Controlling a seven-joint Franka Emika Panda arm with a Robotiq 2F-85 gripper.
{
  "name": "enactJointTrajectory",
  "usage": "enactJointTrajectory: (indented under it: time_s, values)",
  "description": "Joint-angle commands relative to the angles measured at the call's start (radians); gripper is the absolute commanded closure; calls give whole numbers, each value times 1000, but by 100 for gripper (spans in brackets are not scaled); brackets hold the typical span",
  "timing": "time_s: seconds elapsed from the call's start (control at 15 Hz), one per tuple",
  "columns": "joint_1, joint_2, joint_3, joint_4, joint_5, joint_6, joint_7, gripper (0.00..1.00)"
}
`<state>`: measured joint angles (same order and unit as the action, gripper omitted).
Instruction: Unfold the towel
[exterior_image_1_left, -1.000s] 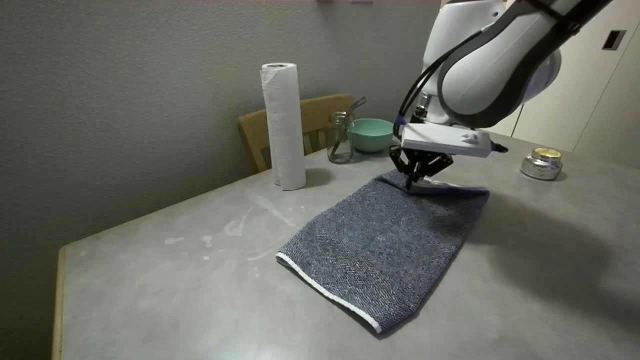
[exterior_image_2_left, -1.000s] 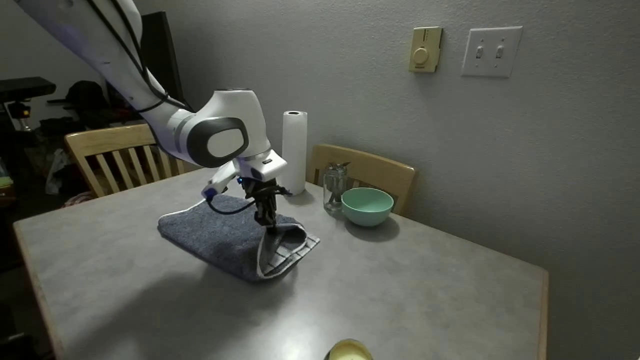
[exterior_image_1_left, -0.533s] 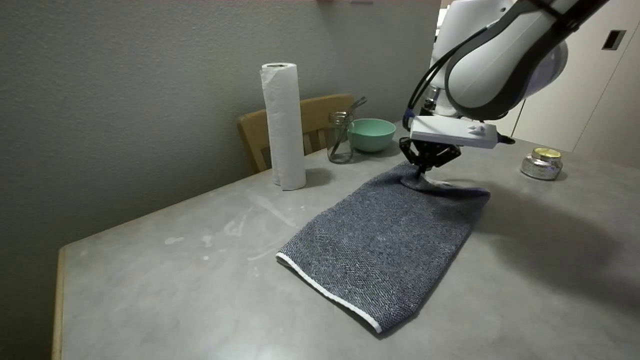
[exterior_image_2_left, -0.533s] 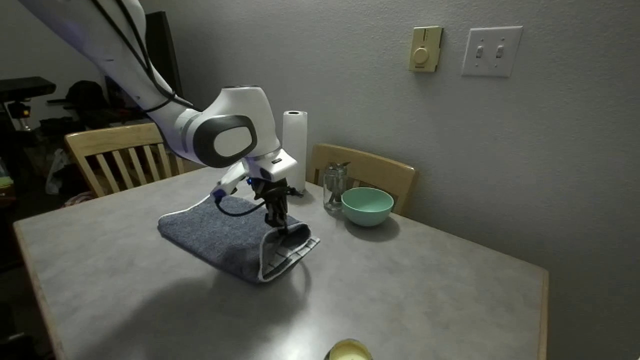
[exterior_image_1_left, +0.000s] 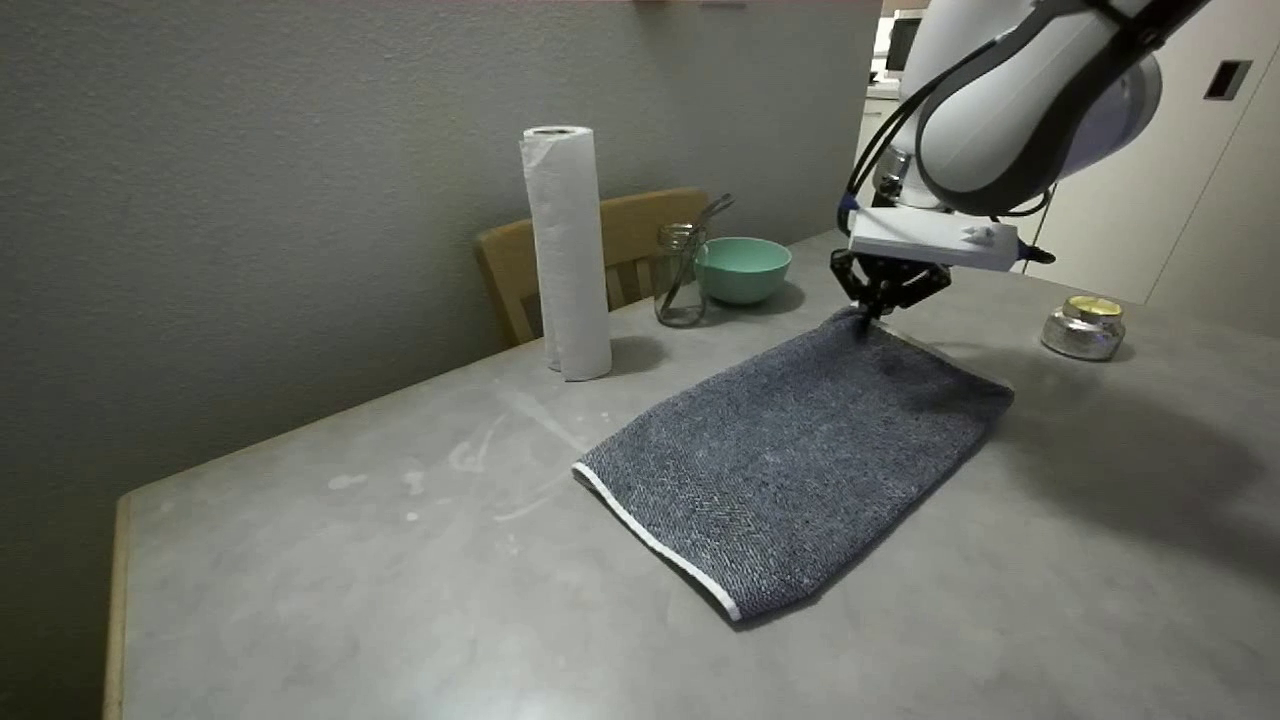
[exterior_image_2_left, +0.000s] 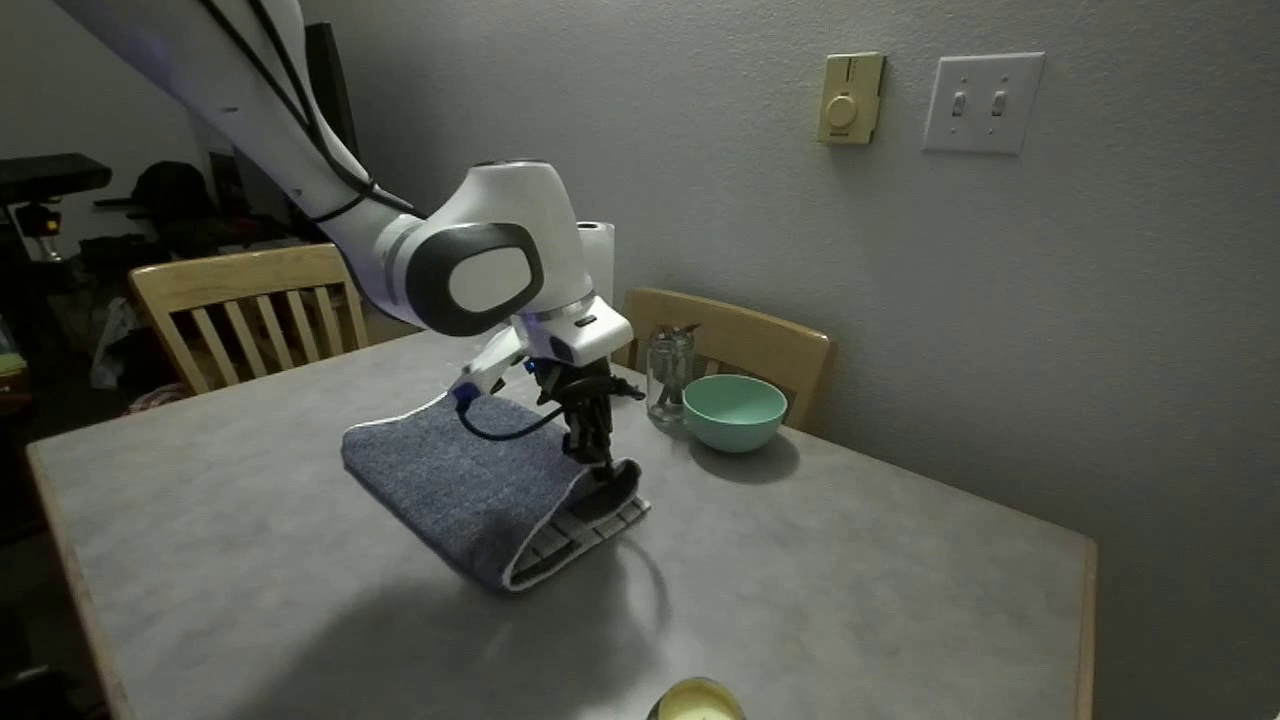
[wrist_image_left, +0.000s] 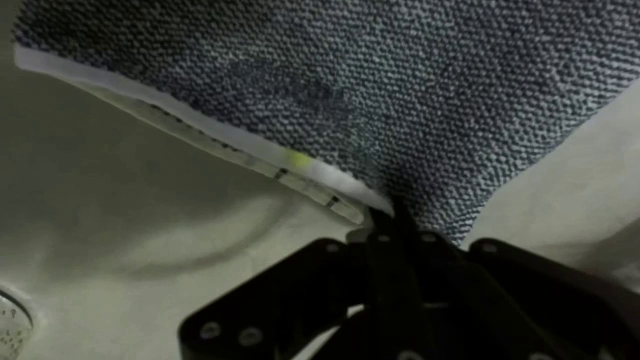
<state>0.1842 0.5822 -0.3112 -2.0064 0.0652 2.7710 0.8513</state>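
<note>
The dark grey towel (exterior_image_1_left: 800, 450) lies on the table in both exterior views, with its white end edge flat on the table at the end away from the gripper. In an exterior view the towel (exterior_image_2_left: 470, 490) is folded over at the gripper end. Its top layer is raised there, with a lighter, dark-striped layer under it. My gripper (exterior_image_1_left: 868, 322) is shut on the top layer at its white-trimmed edge, slightly above the table. In the wrist view the closed fingertips (wrist_image_left: 392, 212) pinch the towel (wrist_image_left: 400, 90). The underside and the inside of the fold are mostly hidden.
A white paper roll (exterior_image_1_left: 567, 255), a glass jar with utensils (exterior_image_1_left: 681, 280) and a green bowl (exterior_image_1_left: 742, 272) stand along the wall side. A silver candle jar (exterior_image_1_left: 1084, 328) stands beyond the gripper. Wooden chairs (exterior_image_2_left: 250, 290) stand at the table edge.
My gripper has moved away from the towel's flat white-edged end, holding the top layer. The whole towel has slid a little that way, and its pinched edge is pulled straighter.
</note>
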Motion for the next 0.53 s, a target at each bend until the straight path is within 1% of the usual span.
enactJointTrajectory:
  time_s: [0.0, 0.27, 0.47]
  values:
    - [-27, 18, 29, 20, -9, -6, -13, 69]
    - [-13, 19, 48, 15, -12, 5, -16, 41]
    - [41, -6, 44, -5, -46, 18, -1, 19]
